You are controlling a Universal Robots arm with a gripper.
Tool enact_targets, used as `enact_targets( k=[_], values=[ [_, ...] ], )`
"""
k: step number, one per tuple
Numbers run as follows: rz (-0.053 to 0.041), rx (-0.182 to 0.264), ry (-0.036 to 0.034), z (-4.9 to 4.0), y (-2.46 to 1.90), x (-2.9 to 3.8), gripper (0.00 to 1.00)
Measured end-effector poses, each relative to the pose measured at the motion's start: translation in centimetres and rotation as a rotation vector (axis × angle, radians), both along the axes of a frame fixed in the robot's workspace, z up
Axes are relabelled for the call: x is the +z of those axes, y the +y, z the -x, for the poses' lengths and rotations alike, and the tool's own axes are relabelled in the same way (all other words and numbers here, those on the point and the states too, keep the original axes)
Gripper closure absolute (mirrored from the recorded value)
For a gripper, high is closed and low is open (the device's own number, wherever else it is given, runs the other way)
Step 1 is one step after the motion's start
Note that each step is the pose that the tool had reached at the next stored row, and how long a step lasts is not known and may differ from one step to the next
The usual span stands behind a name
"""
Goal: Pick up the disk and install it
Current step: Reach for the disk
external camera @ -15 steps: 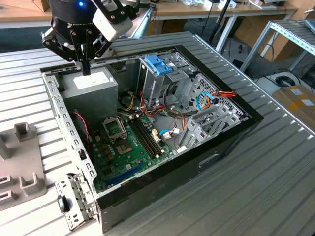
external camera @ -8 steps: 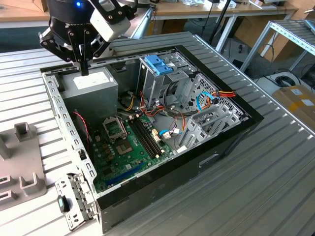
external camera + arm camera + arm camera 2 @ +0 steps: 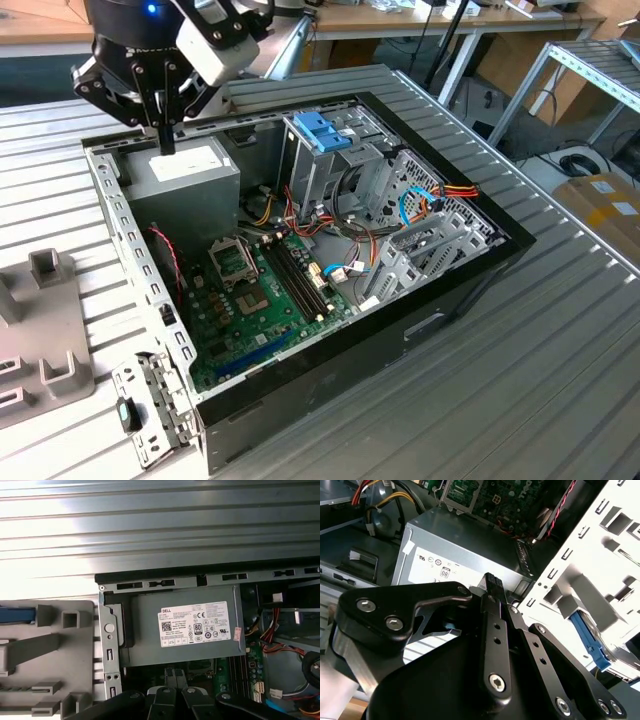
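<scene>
My gripper [image 3: 165,140] hangs shut with nothing in it, just over the grey power-supply box [image 3: 190,170] in the back corner of the open computer case [image 3: 330,350]. In both wrist views the two black fingers press together above that box's white label [image 3: 196,623], the fingertips [image 3: 493,580] closed on nothing. A blue plastic bar [image 3: 17,614] lies on the grey fixture [image 3: 50,655] outside the case wall, and the same blue bar [image 3: 590,642] shows past the white case wall. I cannot tell whether it belongs to the disk.
Inside the case a metal drive cage with a blue handle [image 3: 322,130] stands beside the green motherboard [image 3: 260,290] and loose coloured cables [image 3: 420,200]. A small metal bracket [image 3: 150,400] lies by the case's near corner. Slatted metal tabletop [image 3: 560,350] surrounds the case.
</scene>
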State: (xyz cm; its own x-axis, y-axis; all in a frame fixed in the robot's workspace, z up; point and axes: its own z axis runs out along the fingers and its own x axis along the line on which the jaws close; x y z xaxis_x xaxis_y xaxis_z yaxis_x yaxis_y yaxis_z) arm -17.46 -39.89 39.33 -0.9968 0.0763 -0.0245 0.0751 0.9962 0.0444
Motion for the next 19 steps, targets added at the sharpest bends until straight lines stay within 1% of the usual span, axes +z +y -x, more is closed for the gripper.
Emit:
enact_targets(
  k=[15,19],
  values=[
    [0.0,0.0,0.0,0.7,0.0,0.0,0.9],
    [0.0,0.0,0.0,1.03,0.0,0.0,0.9]
  ],
)
